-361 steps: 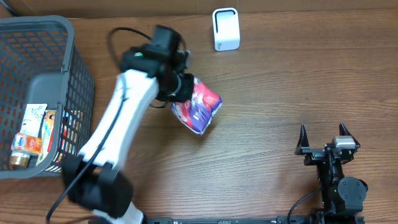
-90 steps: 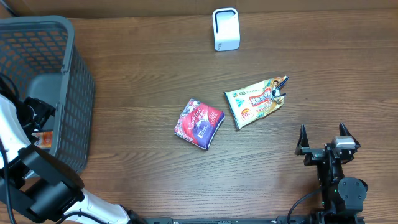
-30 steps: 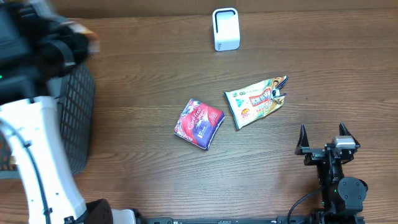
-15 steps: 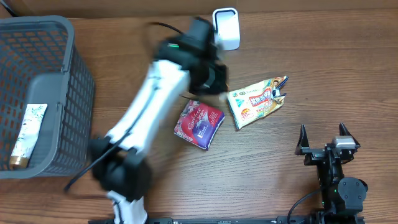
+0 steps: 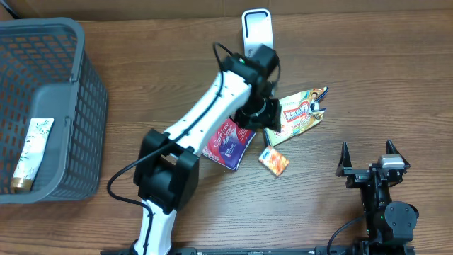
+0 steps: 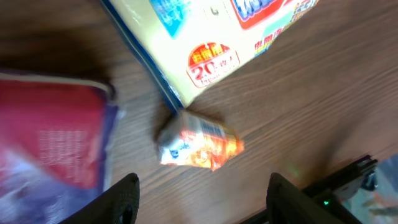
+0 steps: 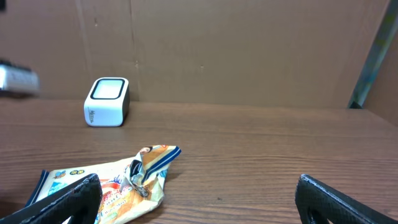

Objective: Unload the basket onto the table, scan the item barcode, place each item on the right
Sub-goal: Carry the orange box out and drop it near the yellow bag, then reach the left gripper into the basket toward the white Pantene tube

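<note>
The small orange crinkled foil packet [image 5: 273, 160] is still falling onto the brown wooden table [image 5: 141, 85] right of centre in the overhead frame. It is just beside a corner of the cream-yellow snack bag [image 5: 301, 117], right of the red-purple pouch [image 5: 228, 142], and well apart from the white box scanner [image 5: 256, 28] at the top edge. The left gripper [image 6: 204, 183] hovers over it, jaws apart, holding nothing. The right gripper [image 5: 367, 147] rests at lower right, spread wide and empty. The packet looks light, soft and slippery, so it will probably crumple. A pinch across its short middle, leaving the barcode face clear, seems soundest.
</note>
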`<state>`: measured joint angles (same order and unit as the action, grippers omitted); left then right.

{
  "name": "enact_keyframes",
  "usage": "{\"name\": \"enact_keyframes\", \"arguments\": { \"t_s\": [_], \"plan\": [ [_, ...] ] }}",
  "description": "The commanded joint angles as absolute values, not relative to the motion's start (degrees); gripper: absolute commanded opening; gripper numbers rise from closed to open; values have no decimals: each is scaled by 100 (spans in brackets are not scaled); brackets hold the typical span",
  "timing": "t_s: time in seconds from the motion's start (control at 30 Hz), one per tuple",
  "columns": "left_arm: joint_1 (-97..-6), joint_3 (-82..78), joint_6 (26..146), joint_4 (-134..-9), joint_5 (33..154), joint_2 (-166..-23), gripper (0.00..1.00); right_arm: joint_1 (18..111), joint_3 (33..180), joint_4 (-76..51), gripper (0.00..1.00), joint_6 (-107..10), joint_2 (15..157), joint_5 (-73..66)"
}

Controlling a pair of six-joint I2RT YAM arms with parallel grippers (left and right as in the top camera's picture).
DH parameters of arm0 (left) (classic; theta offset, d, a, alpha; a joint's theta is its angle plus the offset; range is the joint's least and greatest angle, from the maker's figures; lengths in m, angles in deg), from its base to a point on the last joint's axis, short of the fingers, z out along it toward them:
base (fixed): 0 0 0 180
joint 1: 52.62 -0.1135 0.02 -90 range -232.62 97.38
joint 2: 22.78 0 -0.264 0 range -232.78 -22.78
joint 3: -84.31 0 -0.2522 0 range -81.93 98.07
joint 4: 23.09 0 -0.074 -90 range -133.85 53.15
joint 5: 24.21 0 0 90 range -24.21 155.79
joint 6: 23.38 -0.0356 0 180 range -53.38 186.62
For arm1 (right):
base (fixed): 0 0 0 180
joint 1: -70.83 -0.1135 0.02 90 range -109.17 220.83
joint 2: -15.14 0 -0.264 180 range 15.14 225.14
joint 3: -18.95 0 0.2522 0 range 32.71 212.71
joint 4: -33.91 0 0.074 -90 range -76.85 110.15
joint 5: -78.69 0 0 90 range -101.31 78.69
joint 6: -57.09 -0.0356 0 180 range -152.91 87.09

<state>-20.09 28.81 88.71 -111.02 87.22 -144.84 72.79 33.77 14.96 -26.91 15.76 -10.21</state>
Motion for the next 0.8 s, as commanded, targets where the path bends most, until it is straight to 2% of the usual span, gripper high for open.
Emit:
{"name": "enact_keyframes", "arguments": {
  "t_s": [0.0,0.13,0.27,0.33,0.5,0.67,0.77],
  "plan": [
    [-2374,4079,8669,-11594,8425,-14222,58,7305,3318,1531,100,-2711,1530,-1036],
    [-2717,5821,8610,-12527,7443,-14084,61,7305,3318,1531,100,-2711,1530,-1036],
    [-3185,7253,8639,-13113,6687,-13883,78,7305,3318,1531,100,-2711,1530,-1036],
    [-3821,8026,8589,-13366,6057,-13645,84,7305,3318,1533,100,-2711,1530,-1036],
    [-5324,8140,8503,-13364,5275,-13166,84,7305,3318,1531,100,-2711,1530,-1036],
    [-7101,7959,8501,-13364,5207,-13142,90,7305,3318,1531,100,-2711,1530,-1036],
    [-7836,7473,8501,-13364,5190,-13146,91,7305,3318,1531,100,-2711,1530,-1036]
  ]
}}
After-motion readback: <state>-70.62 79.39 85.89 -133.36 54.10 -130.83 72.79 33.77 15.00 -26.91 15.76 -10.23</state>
